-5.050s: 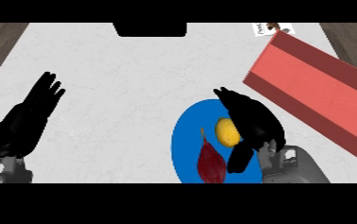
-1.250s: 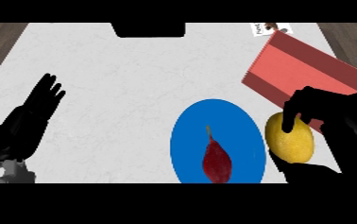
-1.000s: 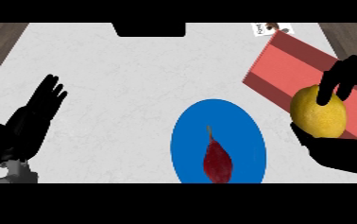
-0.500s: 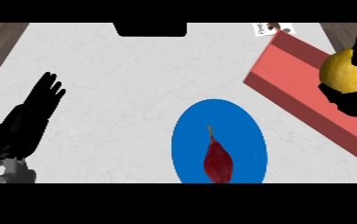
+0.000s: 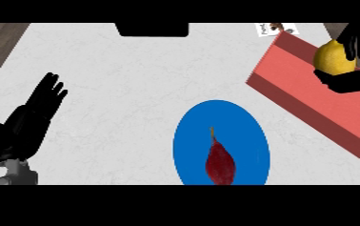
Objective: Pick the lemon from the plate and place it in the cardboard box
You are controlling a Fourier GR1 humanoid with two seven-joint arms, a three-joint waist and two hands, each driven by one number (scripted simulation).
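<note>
The right robot hand, curled round the lemon, has carried it off the plate; the box lies under it, so release looks next.

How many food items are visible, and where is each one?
2. The lemon is in the right hand, above the box at the right edge. A dark red pointed vegetable lies on the blue plate. No others show.

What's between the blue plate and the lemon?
Head view: a strip of bare counter, then the near wall of the red box. The right hand holds the lemon over the box.
</note>
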